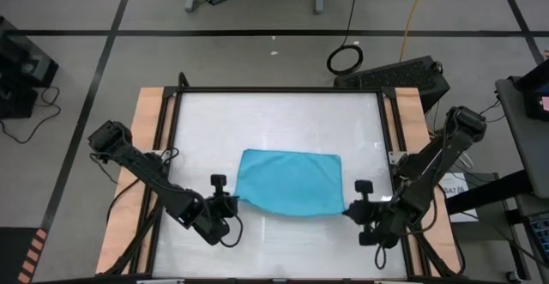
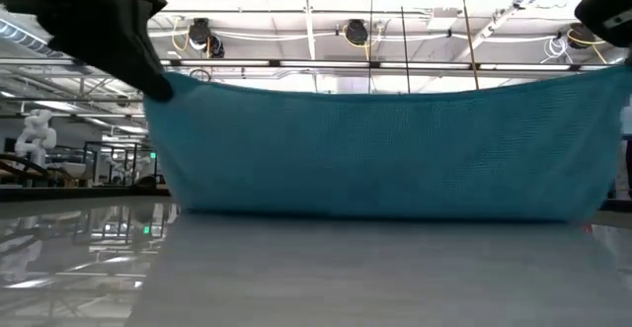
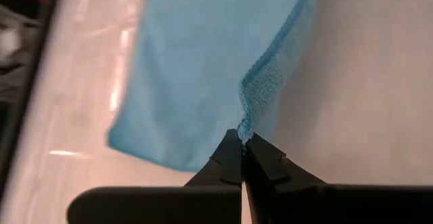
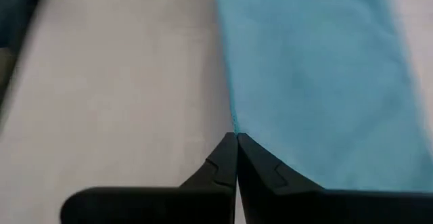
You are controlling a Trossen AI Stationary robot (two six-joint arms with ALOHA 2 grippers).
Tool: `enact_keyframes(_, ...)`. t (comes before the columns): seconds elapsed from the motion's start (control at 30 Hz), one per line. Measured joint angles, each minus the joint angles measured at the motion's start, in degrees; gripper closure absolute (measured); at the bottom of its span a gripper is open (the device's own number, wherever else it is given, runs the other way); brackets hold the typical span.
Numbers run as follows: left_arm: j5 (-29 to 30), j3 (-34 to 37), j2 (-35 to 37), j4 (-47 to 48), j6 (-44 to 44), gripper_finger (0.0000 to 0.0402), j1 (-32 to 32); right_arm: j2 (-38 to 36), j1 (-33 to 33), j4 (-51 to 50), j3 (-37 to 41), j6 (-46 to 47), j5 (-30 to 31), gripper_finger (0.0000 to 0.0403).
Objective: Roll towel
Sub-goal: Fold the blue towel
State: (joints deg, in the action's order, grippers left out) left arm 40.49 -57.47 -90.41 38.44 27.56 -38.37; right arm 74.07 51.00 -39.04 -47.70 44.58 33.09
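From above, the plain turquoise-blue soft cloth towel point(image 1: 289, 182) lay as a rough rectangle at the centre of the glossy white table point(image 1: 274, 117), which was framed in pale wood. The left gripper point(image 1: 233, 203) sat at the towel's seven o'clock corner and the right gripper point(image 1: 350, 210) at its five o'clock corner, each pinched tight on the cloth.

At table height, the towel point(image 2: 385, 149) hung as a sagging sheet with a fine woven grain, its upper edge lifted at both ends and its lower fold resting on the reflective table point(image 2: 316, 278).

The left wrist camera showed the dark left gripper point(image 3: 242, 137) clamped on the towel's point(image 3: 203, 61) nubbly hemmed edge.

The right wrist camera showed the right gripper point(image 4: 236, 136) closed on the smooth towel point(image 4: 318, 82) corner.
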Motion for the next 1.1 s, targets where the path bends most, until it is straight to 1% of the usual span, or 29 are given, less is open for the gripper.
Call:
enact_keyframes(0.07, 3.22, 0.00, 0.02, 0.13, 0.62, 0.0402, 0.67, -0.33, -0.70, -3.75, 0.01, 2.33, 2.48, 0.0402)
enact_keyframes(0.17, 7.11, 0.00, 0.02, -0.07, 0.67, 0.0402, 2.55, -0.36, -2.92, -8.13, 0.02, 5.43, 4.05, 0.0402)
enact_keyframes(0.27, 9.05, 0.00, 0.04, -0.04, 2.11, 0.0402, 5.71, -0.36, -5.57, -11.05, 0.02, 7.47, 4.40, 0.0402)
enact_keyframes(0.37, 9.52, 0.00, 0.04, 0.02, 2.15, 0.0402, 9.13, -0.66, -8.47, -13.07, 0.02, 7.47, 4.62, 0.0402)
enact_keyframes(0.5, 9.52, 0.00, -0.05, 0.27, 1.99, 0.0402, 13.93, -1.47, -13.21, -16.63, 0.02, 6.95, 4.98, 0.0402)
enact_keyframes(0.67, 8.40, 0.00, -0.54, 0.21, -0.01, 0.0402, 19.39, -1.98, -19.53, -20.23, 0.02, 3.75, 4.93, 0.0402)
enact_keyframes(0.8, 6.95, 0.04, -1.09, -0.13, -2.65, 0.0402, 22.83, -1.98, -24.72, -20.61, 0.04, -0.37, 4.46, 0.0402)
enact_keyframes(0.93, 4.31, 0.07, -2.45, -0.37, -4.05, 0.0401, 25.67, -1.98, -29.56, -20.14, 0.04, -4.58, 4.12, 0.0403)
enact_keyframes(1.1, 3.84, 0.00, -3.85, -1.05, -5.42, 0.0396, 27.94, -1.98, -35.14, -17.55, 0.30, -9.73, 0.54, 0.0403)
